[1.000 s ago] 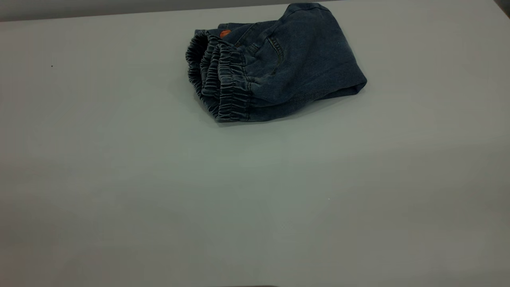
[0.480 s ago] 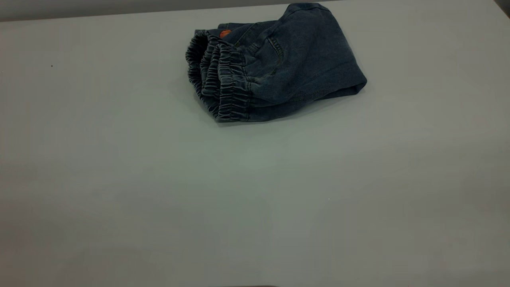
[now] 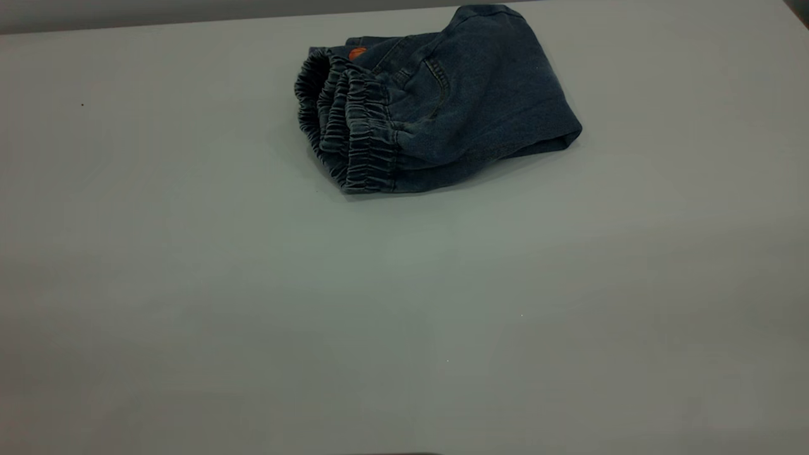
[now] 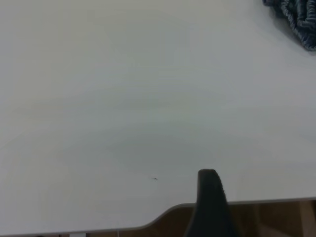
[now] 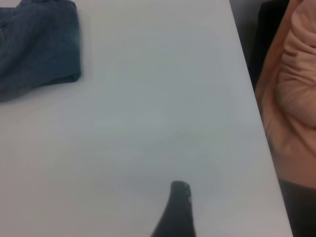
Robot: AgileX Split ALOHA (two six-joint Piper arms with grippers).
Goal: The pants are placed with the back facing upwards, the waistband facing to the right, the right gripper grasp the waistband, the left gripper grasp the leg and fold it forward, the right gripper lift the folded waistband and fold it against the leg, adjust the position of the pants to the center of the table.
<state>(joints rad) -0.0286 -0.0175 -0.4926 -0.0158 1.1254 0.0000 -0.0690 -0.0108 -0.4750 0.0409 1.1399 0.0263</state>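
The pants (image 3: pixel 436 101) lie folded into a compact denim bundle at the far middle of the table (image 3: pixel 404 303). The ruched waistband (image 3: pixel 351 133) is stacked in layers on the bundle's left side, and a small orange patch of print (image 3: pixel 357 53) peeks out at its top. Neither gripper appears in the exterior view. In the left wrist view my left gripper (image 4: pixel 210 197) shows as a dark tip over the table's near edge, far from the waistband (image 4: pixel 298 17). My right gripper (image 5: pixel 177 207) hovers over bare table, well away from the pants (image 5: pixel 34 47). Neither holds anything.
A person in an orange garment (image 5: pixel 296 94) stands just beyond the table's side edge in the right wrist view. Brown floor (image 4: pixel 276 217) lies below the table edge by the left gripper. The table's far edge (image 3: pixel 158 25) runs just behind the pants.
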